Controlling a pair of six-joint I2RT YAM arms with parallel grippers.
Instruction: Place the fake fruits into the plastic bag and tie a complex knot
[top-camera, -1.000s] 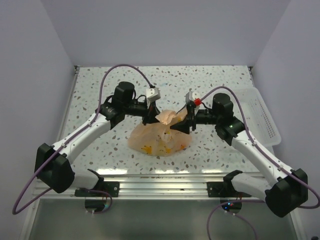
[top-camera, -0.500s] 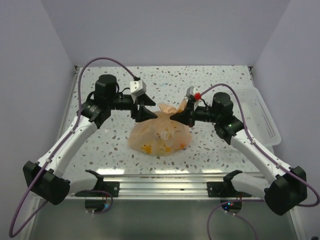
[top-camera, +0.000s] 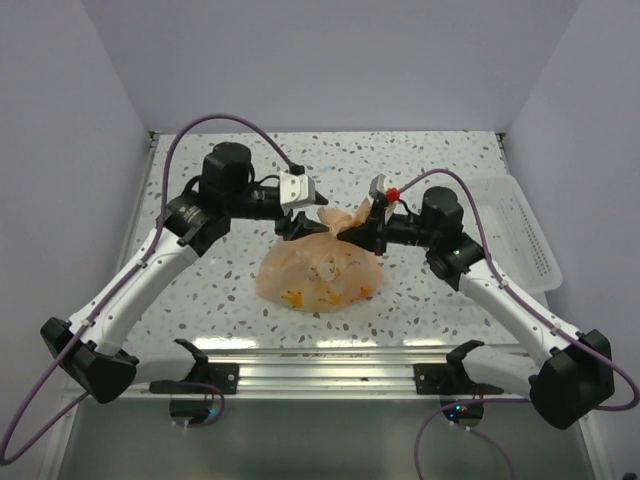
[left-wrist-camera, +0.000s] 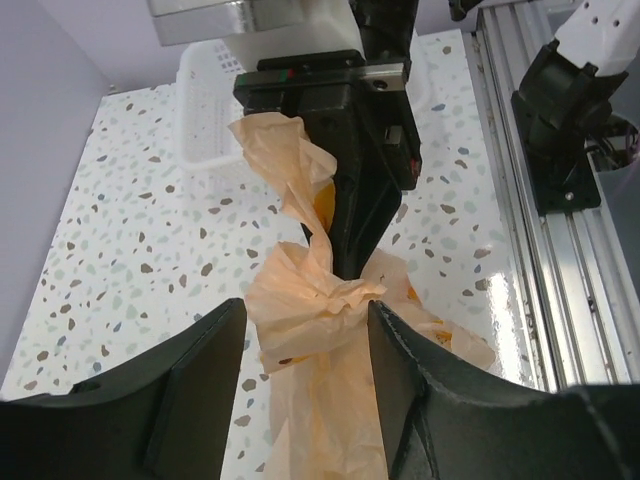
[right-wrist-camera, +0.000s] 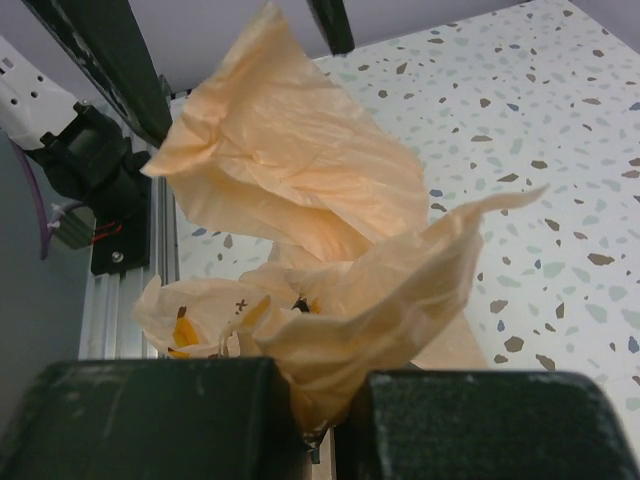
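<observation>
The right hand (right-wrist-camera: 320, 385) pinches 1 tail of the bag (top-camera: 320, 275); the left hand (left-wrist-camera: 305, 312) (spread) straddles its twisted neck above the worktop (top-camera: 230, 300).

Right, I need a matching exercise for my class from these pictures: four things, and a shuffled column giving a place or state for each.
Things
1. left end effector
2. right end effector
3. white tray
4. fake fruits

Places or states
A. inside the plastic bag
B. shut on a fold of the bag
C. open, astride the bag's twisted neck
D. at the table's right edge

Pairs: 1-C, 2-B, 3-D, 4-A
</observation>
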